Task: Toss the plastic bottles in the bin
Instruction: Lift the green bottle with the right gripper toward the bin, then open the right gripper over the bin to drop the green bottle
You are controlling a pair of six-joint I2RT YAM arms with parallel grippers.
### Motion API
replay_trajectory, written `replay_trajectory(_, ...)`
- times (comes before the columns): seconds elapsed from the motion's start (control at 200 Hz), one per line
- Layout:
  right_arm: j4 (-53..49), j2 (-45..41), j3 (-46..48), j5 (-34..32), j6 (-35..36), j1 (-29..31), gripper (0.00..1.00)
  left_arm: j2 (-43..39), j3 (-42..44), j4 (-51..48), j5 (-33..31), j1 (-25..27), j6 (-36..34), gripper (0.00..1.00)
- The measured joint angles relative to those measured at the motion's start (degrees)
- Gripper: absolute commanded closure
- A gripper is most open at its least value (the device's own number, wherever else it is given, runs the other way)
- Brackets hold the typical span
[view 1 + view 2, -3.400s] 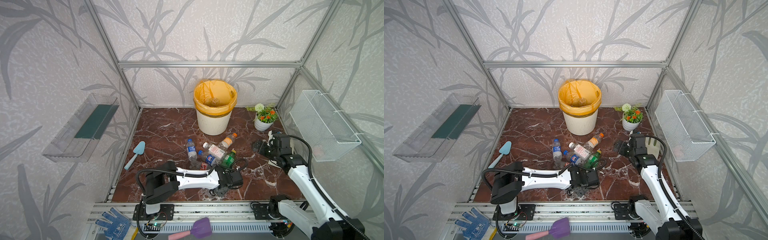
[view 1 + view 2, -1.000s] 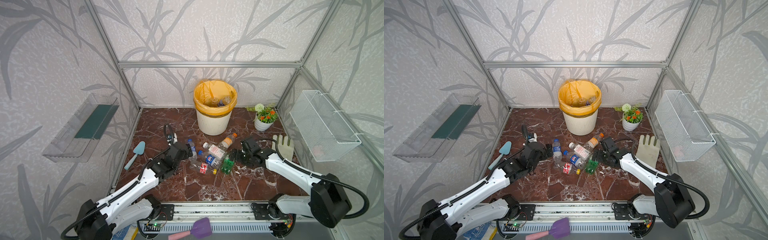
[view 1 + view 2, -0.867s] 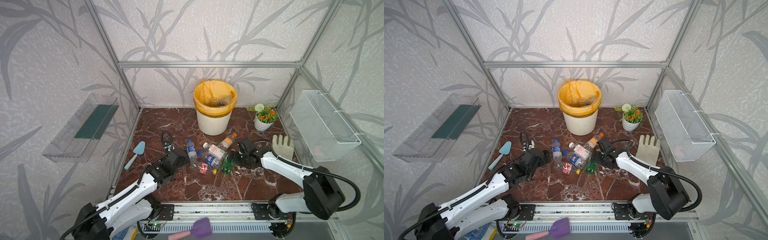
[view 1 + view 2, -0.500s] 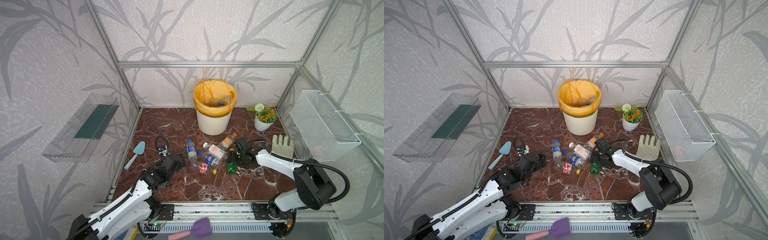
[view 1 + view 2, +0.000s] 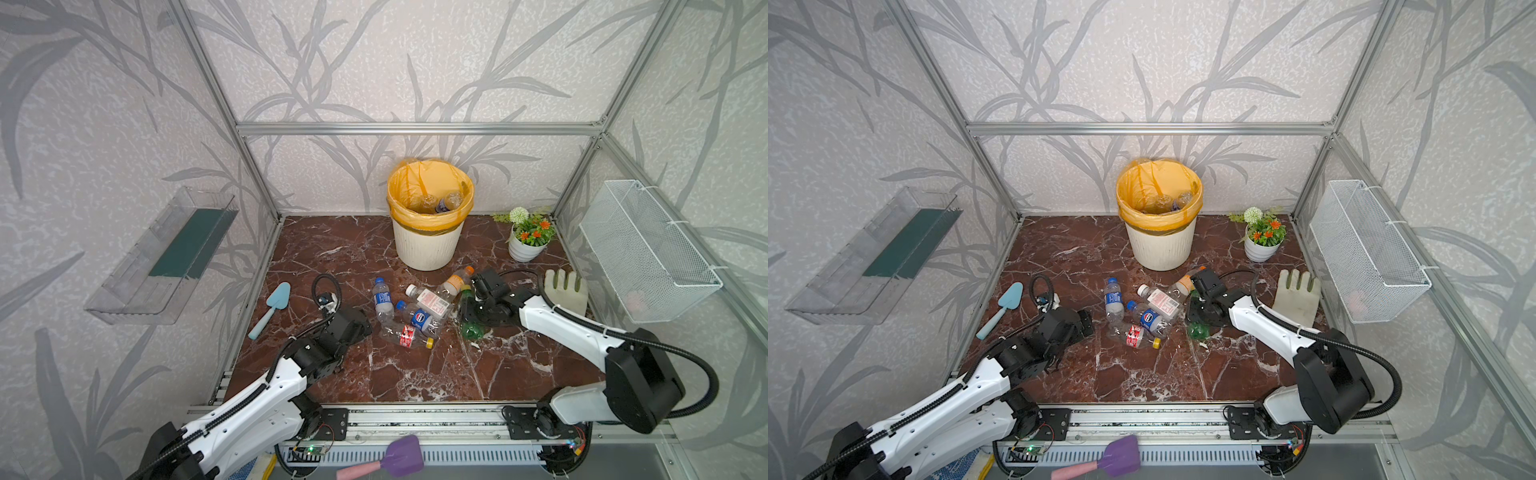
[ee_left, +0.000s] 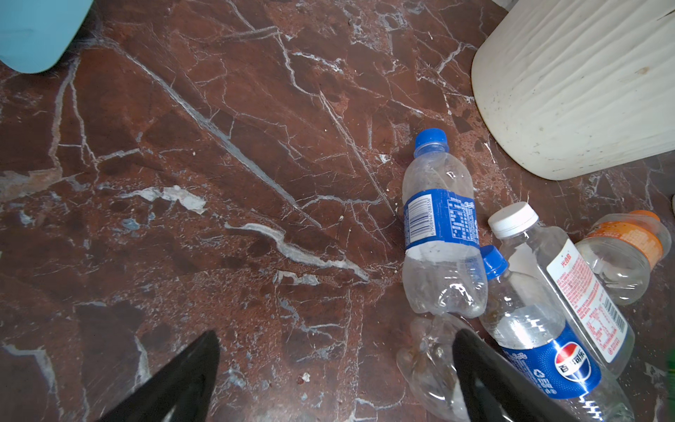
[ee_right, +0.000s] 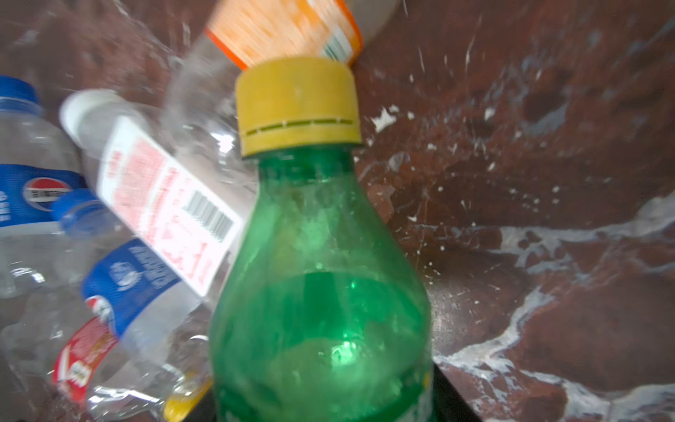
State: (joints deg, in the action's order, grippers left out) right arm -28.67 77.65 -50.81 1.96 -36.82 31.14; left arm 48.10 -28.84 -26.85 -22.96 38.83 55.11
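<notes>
A: Green plastic: the green bottle (image 7: 321,292) with the yellow cap (image 7: 296,106) hangs by the other bottles (image 5: 434,301) just above the floor (image 5: 332,257) before the bin (image 5: 428,249). The right gripper (image 5: 476,309) pinches its body, lifting it.
B: And the left gripper (image 6: 336,339)?
A: Wide open, empty, beside those bottles.
B: Labels?
A: A Pepsi bottle (image 6: 548,350) with Chinese script; another shows a barcode.

I see five clear bottles (image 5: 383,297) lying heaped before the upright yellow-lined bin (image 5: 427,249), a yellow-capped green bottle (image 7: 317,292) beside them.
</notes>
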Motion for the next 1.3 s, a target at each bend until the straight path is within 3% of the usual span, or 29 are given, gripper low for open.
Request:
replay_trajectory(0.185, 0.09, -10.19, -7.76, -4.81, 7.04, 0.0, 0.47, 1.95, 0.0, 1.14, 0.0, -0.11, 0.24, 0.01)
replay_trajectory(0.33, 1.99, -15.39, -21.94, -9.68, 15.98, 0.0, 0.47, 4.13, 0.09, 2.21, 0.11, -0.26, 1.07, 0.01)
replay_trajectory(0.48, 10.21, -17.84, -34.73, -12.94, 23.37, 0.0, 0.46, 6.88, 0.09, 3.8, 0.7, -0.28, 1.53, 0.01)
replay_trajectory(0.655, 21.16, -18.25, -37.53, -14.32, 27.04, -0.02, 0.46, 9.44, 0.07, 4.92, 1.88, -0.33, 1.55, 0.01)
replay_trajectory(0.79, 26.95, -11.41, -38.62, -13.64, 25.97, -0.07, 0.42, 10.6, -0.07, 5.33, 2.6, -0.33, 1.55, 0.01)
replay_trajectory(0.88, 23.85, 0.31, -45.92, -10.54, 24.09, -0.57, 0.35, 11.39, -0.87, 5.42, 3.21, -0.33, 1.6, 0.01)
replay_trajectory(0.955, 16.9, 12.7, -57.4, -6.95, 21.57, -1.42, 0.14, 11.89, -2.19, 5.4, 3.63, -0.33, 1.64, 0.01)
replay_trajectory(1.04, 9.94, 22.25, -63.25, -5.35, 19.04, -2.23, 0.03, 12.09, -3.76, 5.31, 3.87, -0.33, 1.7, 0.01)
replay_trajectory(1.16, 2.08, 24.76, -62.84, -6.51, 17.62, -2.56, 0.01, 11.69, -4.9, 4.79, 4.0, -0.33, 1.75, 0.01)
replay_trajectory(1.3, 0.42, 19.5, -62.82, -9.22, 18.14, -2.64, 0.01, 10.12, -4.9, 3.78, 3.89, -0.33, 1.66, 0.01)
